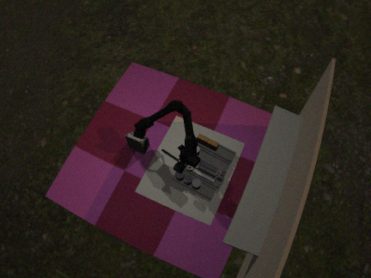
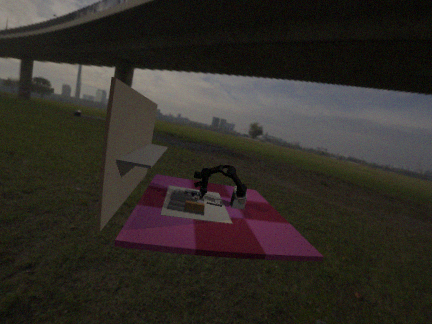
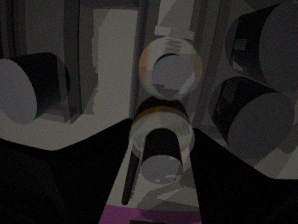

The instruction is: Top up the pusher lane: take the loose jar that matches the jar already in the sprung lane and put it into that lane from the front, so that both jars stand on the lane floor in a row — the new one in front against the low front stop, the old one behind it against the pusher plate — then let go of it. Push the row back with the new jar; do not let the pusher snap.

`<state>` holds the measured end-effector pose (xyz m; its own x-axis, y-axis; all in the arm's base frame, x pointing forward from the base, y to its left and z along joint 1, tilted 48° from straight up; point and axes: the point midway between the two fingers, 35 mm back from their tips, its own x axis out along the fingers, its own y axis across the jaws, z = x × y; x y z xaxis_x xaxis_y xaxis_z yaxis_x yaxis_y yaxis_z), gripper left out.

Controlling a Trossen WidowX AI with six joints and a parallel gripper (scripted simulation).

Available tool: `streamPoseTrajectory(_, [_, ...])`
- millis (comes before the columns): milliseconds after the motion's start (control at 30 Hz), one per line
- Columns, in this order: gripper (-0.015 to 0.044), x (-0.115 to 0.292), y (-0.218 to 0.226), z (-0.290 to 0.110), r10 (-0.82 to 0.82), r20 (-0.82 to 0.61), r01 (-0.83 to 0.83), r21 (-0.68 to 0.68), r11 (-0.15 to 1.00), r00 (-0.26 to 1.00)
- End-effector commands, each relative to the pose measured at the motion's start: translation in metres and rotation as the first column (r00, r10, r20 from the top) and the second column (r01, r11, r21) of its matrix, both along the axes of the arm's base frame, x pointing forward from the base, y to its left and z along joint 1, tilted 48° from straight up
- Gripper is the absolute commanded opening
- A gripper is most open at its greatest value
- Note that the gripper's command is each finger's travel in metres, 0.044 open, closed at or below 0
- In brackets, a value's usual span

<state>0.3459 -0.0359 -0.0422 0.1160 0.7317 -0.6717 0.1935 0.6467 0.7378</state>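
Note:
My gripper is shut on a pale jar with an orange band and a grey top, upright between the fingers at the front of the sprung lane. A matching jar with orange sides and a round grey top stands in the lane directly behind it, against the pale pusher plate. The two are in line and very close; whether they touch cannot be told. The front stop and the held jar's base are hidden, so whether it stands on the lane floor cannot be told.
Dark jars with grey tops stand right of the lane in the wrist view. Another dark jar stands on the left. An orange-brown block lies beside the lanes. A thin black bar lies in front. A tall board with a shelf stands beyond.

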Motion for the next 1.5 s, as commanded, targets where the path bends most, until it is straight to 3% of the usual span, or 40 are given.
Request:
streamPoseTrajectory(0, [0.0, 0.0063, -0.003, 0.0024, -0.007, 0.018, 0.008, -0.005, 1.0, 1.0])
streamPoseTrajectory(1467, [0.0, 0.0101, -0.0035, 0.0019, -0.007, 0.018, 0.008, -0.005, 1.0, 1.0])
